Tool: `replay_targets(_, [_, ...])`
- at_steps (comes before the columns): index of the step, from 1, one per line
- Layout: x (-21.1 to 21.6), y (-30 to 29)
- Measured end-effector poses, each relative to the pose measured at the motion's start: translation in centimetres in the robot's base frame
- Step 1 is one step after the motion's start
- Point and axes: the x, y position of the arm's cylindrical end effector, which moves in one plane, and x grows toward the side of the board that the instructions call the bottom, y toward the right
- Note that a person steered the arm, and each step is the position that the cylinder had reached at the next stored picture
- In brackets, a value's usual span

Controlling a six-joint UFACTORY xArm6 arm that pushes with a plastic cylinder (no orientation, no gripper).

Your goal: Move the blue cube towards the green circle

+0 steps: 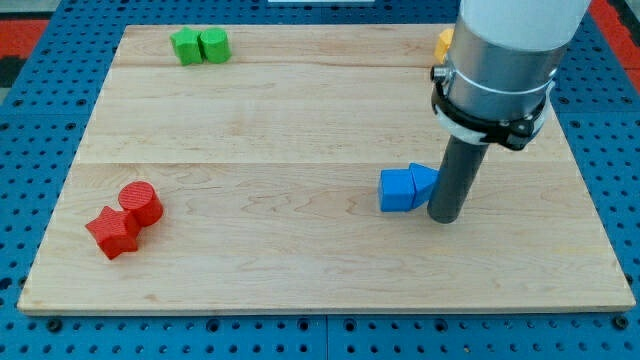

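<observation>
A blue cube [397, 190] lies right of the board's middle, with a second blue block [422, 182], of unclear shape, touching its right side. My tip [444, 216] stands on the board just right of that second blue block, touching or nearly touching it. The green circle [214, 45] sits at the view's top left, with a green star-like block [186, 47] touching its left side. The cube is far from the green pair, down and to the right.
A red cylinder [142, 203] and a red star-like block [112, 232] lie together at the view's lower left. A yellow block [445, 42] shows partly behind the arm at the top right. The wooden board [300, 270] rests on a blue perforated table.
</observation>
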Motion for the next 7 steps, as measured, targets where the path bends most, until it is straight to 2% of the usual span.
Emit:
replay_targets(1, [-0.1, -4.5])
replay_targets(2, [-0.7, -6.6])
replay_targets(7, [-1.9, -7.0])
